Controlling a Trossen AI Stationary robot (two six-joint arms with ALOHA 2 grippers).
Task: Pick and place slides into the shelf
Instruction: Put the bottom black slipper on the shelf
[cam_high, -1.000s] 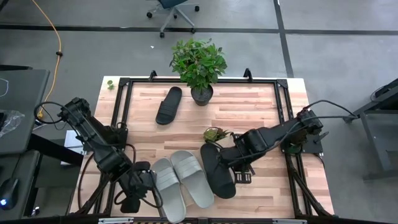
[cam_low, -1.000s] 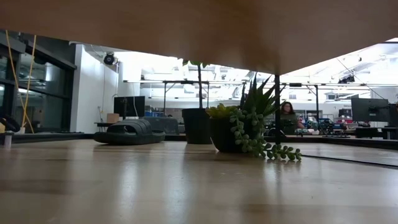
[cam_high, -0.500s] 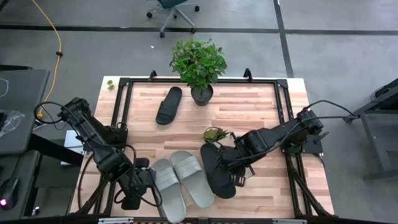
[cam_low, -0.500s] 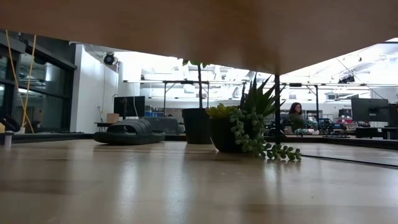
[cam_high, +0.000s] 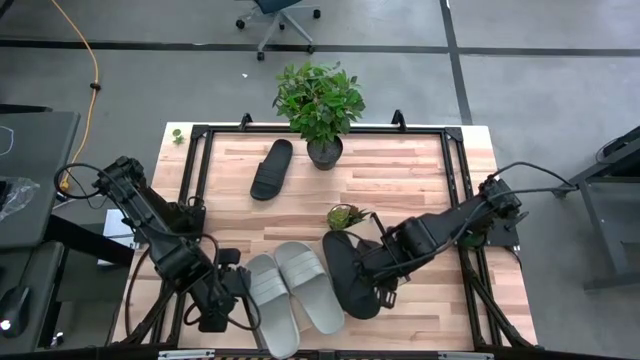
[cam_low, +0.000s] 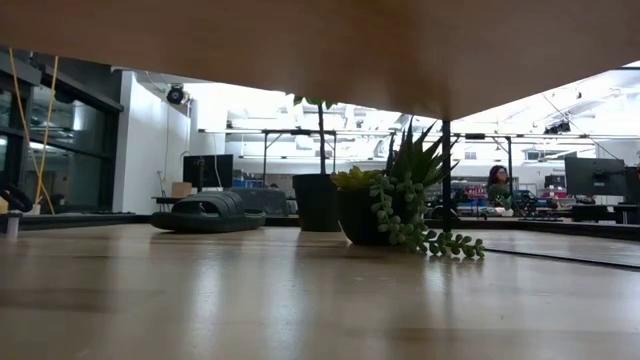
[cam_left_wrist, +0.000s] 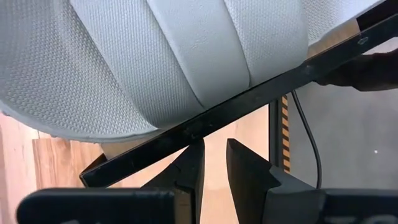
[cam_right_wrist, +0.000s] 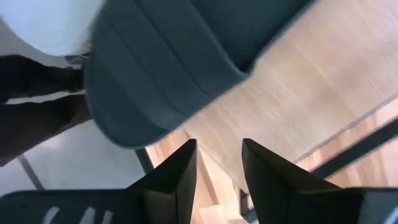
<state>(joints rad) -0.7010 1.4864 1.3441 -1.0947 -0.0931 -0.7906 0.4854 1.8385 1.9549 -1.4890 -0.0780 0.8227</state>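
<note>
The left gripper (cam_high: 232, 292) is hovering at the table's seven o'clock corner, its claw narrow, fingers (cam_left_wrist: 189, 171) empty near the dark edge (cam_left_wrist: 249, 99) of the shelf (cam_high: 262, 345). Two grey slides (cam_high: 292, 290) are lying side by side on that shelf at six o'clock.

The right gripper (cam_high: 378, 268) is hovering at five o'clock, claw partly open with nothing between the fingers (cam_right_wrist: 177, 177), right against a black slide (cam_high: 348, 275) just beside the grey pair. The other black slide (cam_high: 271, 169) is resting well apart at eleven o'clock, near the potted plant (cam_high: 320, 105). A small succulent (cam_high: 345, 216) is standing at the table's middle.
</note>
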